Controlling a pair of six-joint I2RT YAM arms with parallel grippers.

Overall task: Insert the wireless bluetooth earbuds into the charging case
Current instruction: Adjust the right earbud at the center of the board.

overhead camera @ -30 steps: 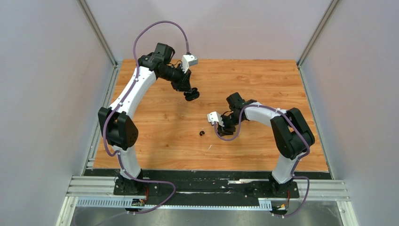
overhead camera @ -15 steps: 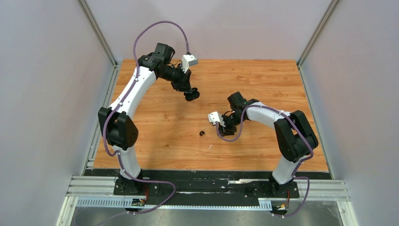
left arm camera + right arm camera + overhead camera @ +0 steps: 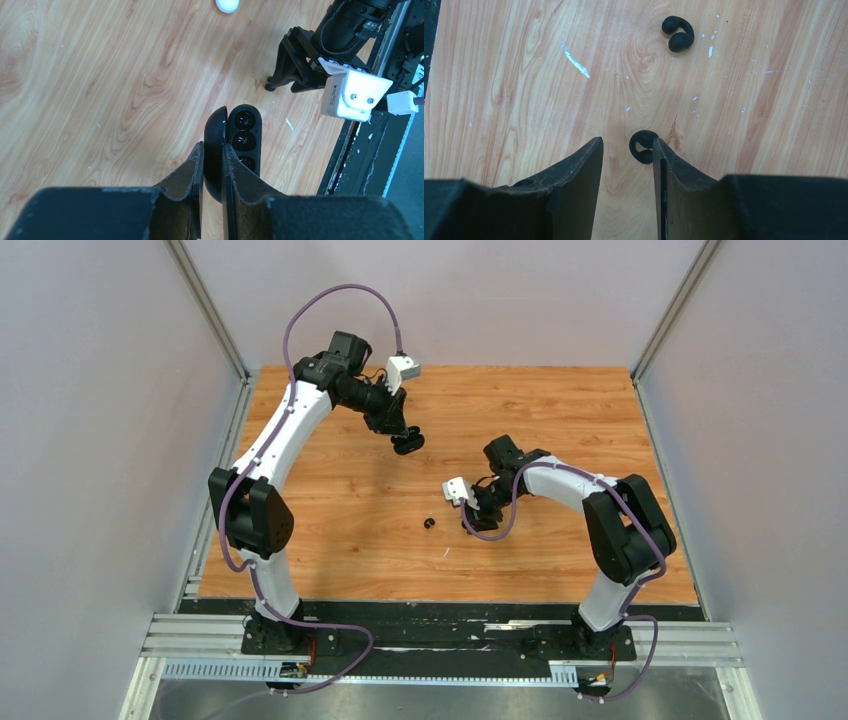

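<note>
My left gripper (image 3: 212, 150) is shut on the lid of an open black charging case (image 3: 244, 132) and holds it above the wooden table; its dark sockets show. In the top view the left gripper (image 3: 407, 441) hangs over the table's middle back. My right gripper (image 3: 626, 142) is open and low over the table. One black earbud (image 3: 643, 146) lies between its fingertips, touching the right finger. A second black earbud (image 3: 678, 34) lies farther ahead and also shows in the top view (image 3: 430, 523), left of the right gripper (image 3: 472, 523). White earbuds cannot be identified.
A small white rounded thing (image 3: 227, 5) lies on the wood, cut by the top edge of the left wrist view. The wooden table (image 3: 560, 410) is walled by grey panels on three sides. A black rail (image 3: 440, 612) runs along the near edge.
My right arm's elbow has swung a little to the right and its gripper has risen slightly over the table by the earbud. The left arm and the case have not moved.
</note>
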